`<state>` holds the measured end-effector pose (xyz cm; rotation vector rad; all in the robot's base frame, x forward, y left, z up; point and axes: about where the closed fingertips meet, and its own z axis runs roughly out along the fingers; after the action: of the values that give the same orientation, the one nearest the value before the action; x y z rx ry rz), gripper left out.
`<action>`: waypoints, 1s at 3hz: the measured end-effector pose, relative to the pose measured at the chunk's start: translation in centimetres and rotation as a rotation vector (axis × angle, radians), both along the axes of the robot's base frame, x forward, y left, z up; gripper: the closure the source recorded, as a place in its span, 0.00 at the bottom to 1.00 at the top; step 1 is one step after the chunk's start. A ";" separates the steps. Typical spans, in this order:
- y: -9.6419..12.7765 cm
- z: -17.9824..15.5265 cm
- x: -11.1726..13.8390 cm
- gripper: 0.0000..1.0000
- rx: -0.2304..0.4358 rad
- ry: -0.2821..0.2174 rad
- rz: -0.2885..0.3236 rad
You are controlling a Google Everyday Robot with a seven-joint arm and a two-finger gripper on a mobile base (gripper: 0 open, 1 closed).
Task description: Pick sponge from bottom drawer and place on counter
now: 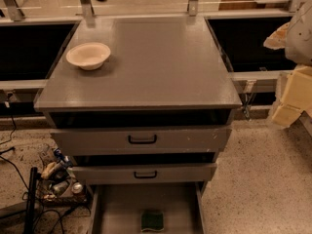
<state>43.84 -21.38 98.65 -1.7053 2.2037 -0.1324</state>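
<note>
Nearest the camera, the bottom drawer (119, 209) is pulled out, a shallow grey tray. The sponge (152, 221) lies on its floor near the front, about midway between the side walls, dark green face up. It is the only thing visible in the drawer.

Above it, the middle drawer (144, 173) and the top drawer (141, 139) each have a black handle, and both stand slightly out from the cabinet; their insides are hidden. On the floor to the left of the cabinet there is a small heap of clutter (59, 179) and dark cables (29, 204).

The end effector (291, 99) hangs at the right edge of the view, beside the cabinet and well apart from the sponge. Its fingers are apart.

Farther back, the grey top surface (161, 67) carries a cream bowl (88, 55) near its left edge, and the bowl looks empty.
</note>
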 end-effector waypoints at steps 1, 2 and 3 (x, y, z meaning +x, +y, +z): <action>0.1 0.1 -0.1 0.00 0.005 -0.005 0.001; -0.3 -3.8 -2.4 0.00 0.034 0.058 0.004; -0.7 -7.1 -4.1 0.00 0.060 0.118 0.008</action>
<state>39.78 -22.08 91.59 -1.7303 2.2595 0.0366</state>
